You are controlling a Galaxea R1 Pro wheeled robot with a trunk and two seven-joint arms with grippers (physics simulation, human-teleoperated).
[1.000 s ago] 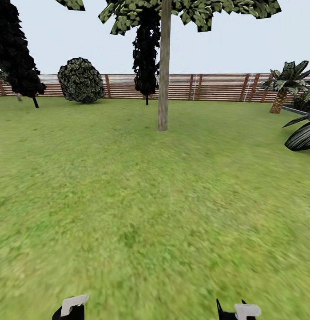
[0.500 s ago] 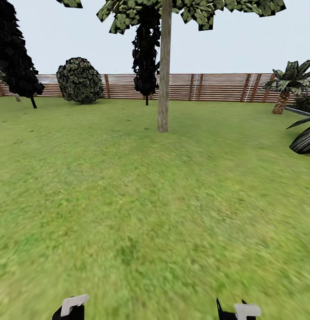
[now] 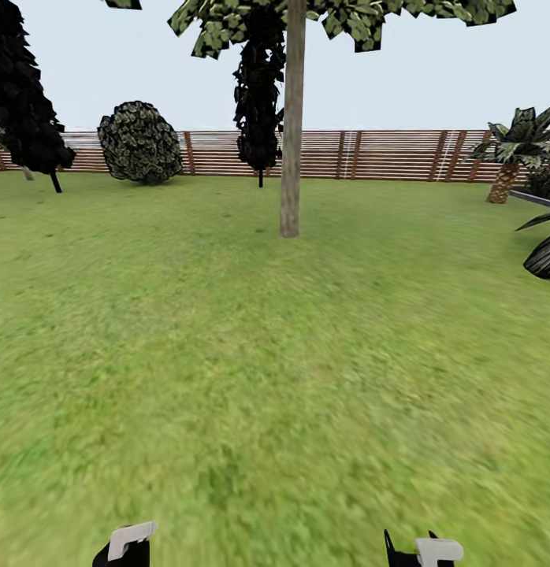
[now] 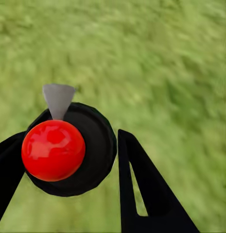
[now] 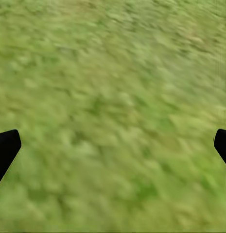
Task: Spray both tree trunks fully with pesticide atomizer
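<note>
Green lawn [image 3: 251,370]: blurry grass runs from the robot to the fence [image 3: 385,153].
Tree: one pale mottled trunk [image 3: 291,134] stands upright straight ahead, well apart from the robot, its leafy crown [image 3: 338,17] cut by the upper edge of the head view.
Atomizer [image 4: 69,148]: sits between the left gripper's fingers in the left wrist view, seen end-on as a dark round body with a red ball on it and a light grey nozzle [image 4: 58,99] sticking out.
Left gripper [image 4: 64,160]: closed around the atomizer, black fingers [image 4: 142,189] on either side of it, above grass.
Right gripper [image 5: 113,145]: fingers spread wide, holding nothing, only the black tips at the edges over grass.
Other plants: a black cypress [image 3: 259,87] behind the trunk, another [image 3: 27,94] at far left, a round bush [image 3: 139,142] by the fence, a palm [image 3: 515,146] at right.
</note>
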